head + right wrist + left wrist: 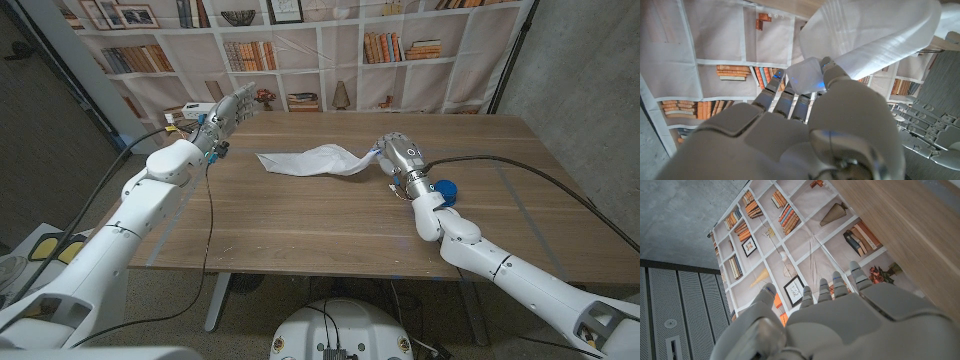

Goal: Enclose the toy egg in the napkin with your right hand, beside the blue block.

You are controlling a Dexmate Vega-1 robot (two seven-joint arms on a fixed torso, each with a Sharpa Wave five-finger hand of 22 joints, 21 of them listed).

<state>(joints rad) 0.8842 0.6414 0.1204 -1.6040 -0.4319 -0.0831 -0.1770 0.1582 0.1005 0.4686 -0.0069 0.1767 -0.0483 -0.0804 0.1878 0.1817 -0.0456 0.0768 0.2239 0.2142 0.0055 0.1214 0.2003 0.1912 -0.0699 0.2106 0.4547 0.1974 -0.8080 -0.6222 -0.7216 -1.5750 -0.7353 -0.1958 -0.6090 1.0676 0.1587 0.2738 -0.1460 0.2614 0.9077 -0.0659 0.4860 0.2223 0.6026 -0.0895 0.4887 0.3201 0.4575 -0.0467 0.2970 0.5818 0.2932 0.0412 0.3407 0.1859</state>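
Observation:
A white napkin [312,160] lies stretched out across the middle of the wooden table [300,215]. Its right end lifts off the wood, pinched between the thumb and fingers of my right hand [398,155]. In the right wrist view the cloth [875,25] runs from those fingertips [826,64] outward. Whatever lies under the cloth is hidden. The blue block [446,189] sits just behind my right wrist, on the nearer right side. My left hand [228,110] hovers over the table's far left corner with its fingers apart, holding nothing; its palm [840,320] faces the wrist camera.
A bookshelf-printed backdrop [330,50] hangs behind the far edge. Small items [190,115] sit at the far left corner near my left hand. A black cable [520,170] trails over the table's right side.

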